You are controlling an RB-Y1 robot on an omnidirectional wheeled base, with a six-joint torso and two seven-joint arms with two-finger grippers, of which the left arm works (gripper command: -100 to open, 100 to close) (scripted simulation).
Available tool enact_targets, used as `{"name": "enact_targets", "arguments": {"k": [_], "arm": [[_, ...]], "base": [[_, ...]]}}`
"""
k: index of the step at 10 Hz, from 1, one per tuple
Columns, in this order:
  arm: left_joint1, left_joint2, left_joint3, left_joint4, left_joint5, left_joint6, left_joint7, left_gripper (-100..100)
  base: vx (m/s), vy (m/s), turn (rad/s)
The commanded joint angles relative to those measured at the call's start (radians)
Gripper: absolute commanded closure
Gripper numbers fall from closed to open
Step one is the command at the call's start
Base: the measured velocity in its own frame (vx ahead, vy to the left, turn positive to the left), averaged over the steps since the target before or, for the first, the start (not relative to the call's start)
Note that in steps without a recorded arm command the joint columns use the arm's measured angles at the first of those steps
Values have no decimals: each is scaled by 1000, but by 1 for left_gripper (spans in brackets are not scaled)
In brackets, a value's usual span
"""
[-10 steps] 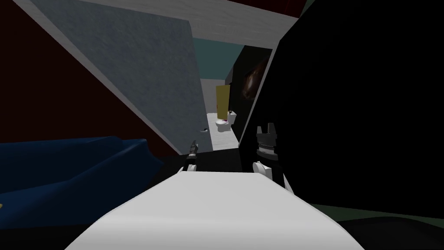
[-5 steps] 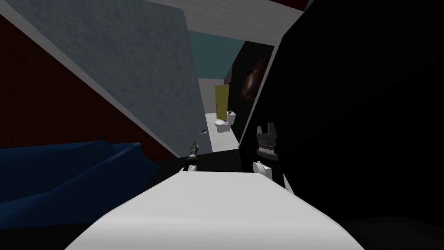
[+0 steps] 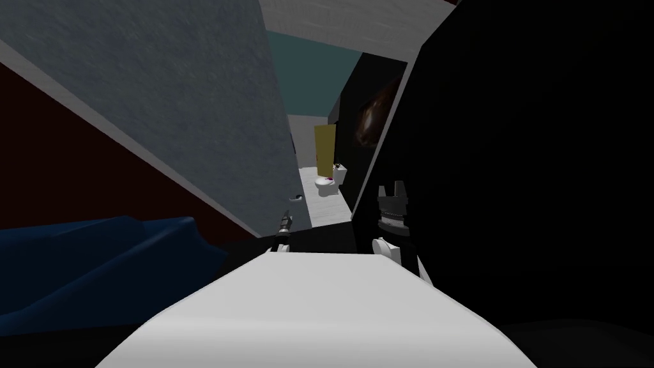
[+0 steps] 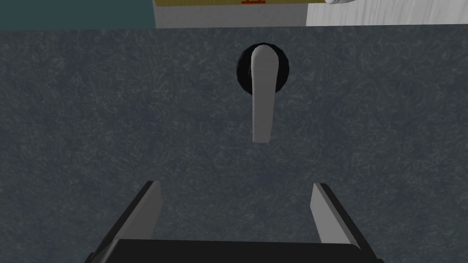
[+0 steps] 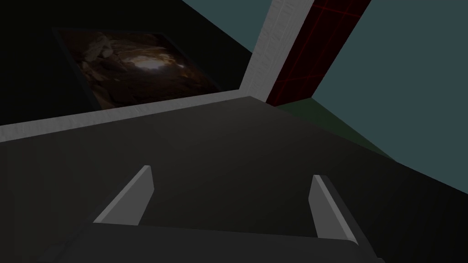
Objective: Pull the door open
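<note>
The speckled grey door slab (image 3: 211,115) on our left stands ajar, yet we judge most of the pull is left to do. Our left gripper (image 4: 236,184), fingers spread, grips nothing. The pale grey lever handle (image 4: 261,100) lies just beyond it, untouched, near the door's right edge. Our right gripper (image 3: 391,191) hangs right, likewise spread.

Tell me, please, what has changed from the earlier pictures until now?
The whole head view shifted: the grey door and the blue sofa slid leftward together, so I moved, not they. Nothing was taken hold of: the left gripper stands open, short of the door handle. Unchanged: the door is ajar, and the right gripper is open in its place.
</note>
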Motion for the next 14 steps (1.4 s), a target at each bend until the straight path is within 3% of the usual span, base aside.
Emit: {"name": "enact_targets", "arguments": {"k": [1, 4, 5, 6, 14], "arm": [[-10, 1, 1, 35, 2, -9, 5, -100], [-21, 2, 2, 69, 4, -15, 10, -100], [-16, 0, 2, 57, 4, -12, 8, -100], [-14, 19, 12, 76, 11, -26, 24, -100], [1, 92, 53, 144, 40, -75, 85, -100]], "base": [[115, 11, -25], [71, 8, -22], [27, 5, -5], [135, 1, -167], [194, 7, -89]]}}
